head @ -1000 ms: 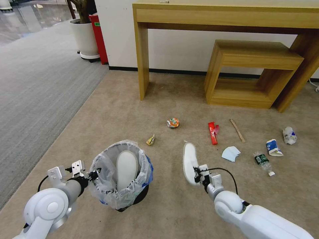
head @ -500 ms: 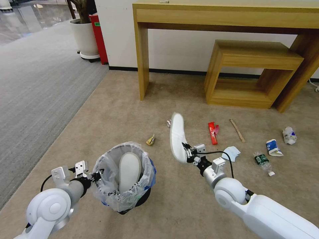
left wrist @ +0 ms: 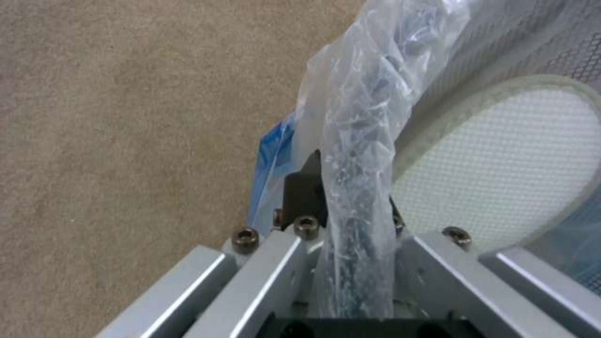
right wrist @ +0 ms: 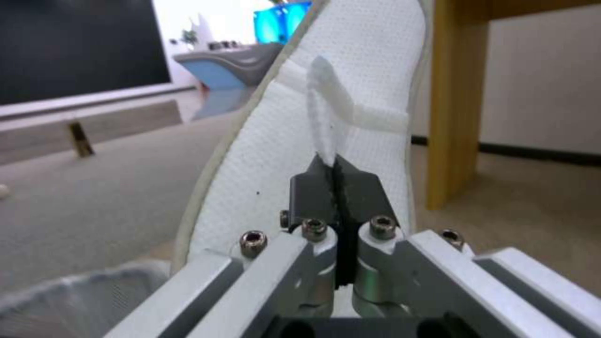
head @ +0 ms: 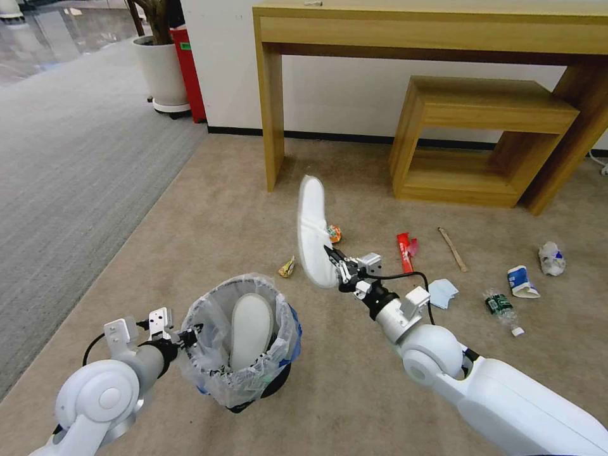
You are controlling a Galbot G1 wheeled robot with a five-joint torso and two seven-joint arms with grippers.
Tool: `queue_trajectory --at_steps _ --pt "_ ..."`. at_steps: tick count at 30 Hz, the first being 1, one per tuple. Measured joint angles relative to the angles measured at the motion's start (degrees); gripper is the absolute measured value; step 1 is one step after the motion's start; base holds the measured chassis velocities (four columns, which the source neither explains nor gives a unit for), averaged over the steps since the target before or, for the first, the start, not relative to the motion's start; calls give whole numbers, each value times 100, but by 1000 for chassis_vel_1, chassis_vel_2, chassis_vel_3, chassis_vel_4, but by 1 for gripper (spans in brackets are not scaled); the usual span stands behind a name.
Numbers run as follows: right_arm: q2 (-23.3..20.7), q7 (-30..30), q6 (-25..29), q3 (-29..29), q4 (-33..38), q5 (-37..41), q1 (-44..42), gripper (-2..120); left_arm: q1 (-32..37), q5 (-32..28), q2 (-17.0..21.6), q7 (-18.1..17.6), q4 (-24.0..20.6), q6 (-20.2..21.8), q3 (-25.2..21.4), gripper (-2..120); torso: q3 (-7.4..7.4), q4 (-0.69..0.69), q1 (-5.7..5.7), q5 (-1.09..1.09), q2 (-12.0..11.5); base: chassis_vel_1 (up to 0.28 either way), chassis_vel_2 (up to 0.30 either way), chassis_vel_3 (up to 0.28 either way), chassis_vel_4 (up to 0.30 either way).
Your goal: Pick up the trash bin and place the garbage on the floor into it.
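White terry strap pinched flat between black fingertips (right wrist: 313,188): the right gripper (head: 337,266) has its jaws closed hard on the thin strap of a white slipper (head: 313,231), and the slipper hangs from that pinch, toe up and sole toward the wall. A second ago the same slipper was lower and farther to the robot's right, at about the level of the blue mask; half a second ago it had climbed partway; now it stands higher and closer to the trash bin (head: 237,345), hiding part of the crushed can (head: 334,234) behind it. On the other side, the left gripper (head: 189,334) is clamped on the bin's rim through the crinkled liner bag (left wrist: 357,155), holding the bin just off the beige carpet (head: 354,392); it has edged slightly toward the right arm over the same second. A first slipper (head: 250,329) already stands inside the bin. The lift and inward swing suggest the second slipper is being carried to the opening, though it is not yet above it. Beyond, a small yellow wrapper (head: 287,267), wooden stick (head: 453,249), blue mask (head: 442,293), plastic bottle (head: 502,309) and two crumpled cups (head: 523,282) wait on the carpet.
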Motion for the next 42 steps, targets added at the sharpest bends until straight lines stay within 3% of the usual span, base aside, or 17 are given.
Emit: queue_trajectory --at_steps 19,42 --pt "332 -1163 608 -1024 -130 516 1112 0 1 -51 94 1 -168 33 85 1 0 0 0 0 0 0 0 0 0" --pt "750 -2301 1166 -1908 -603 438 1577 0 35 -66 70 -27 -401 62 147 1 0 0 0 0 0 0 0 0 0"
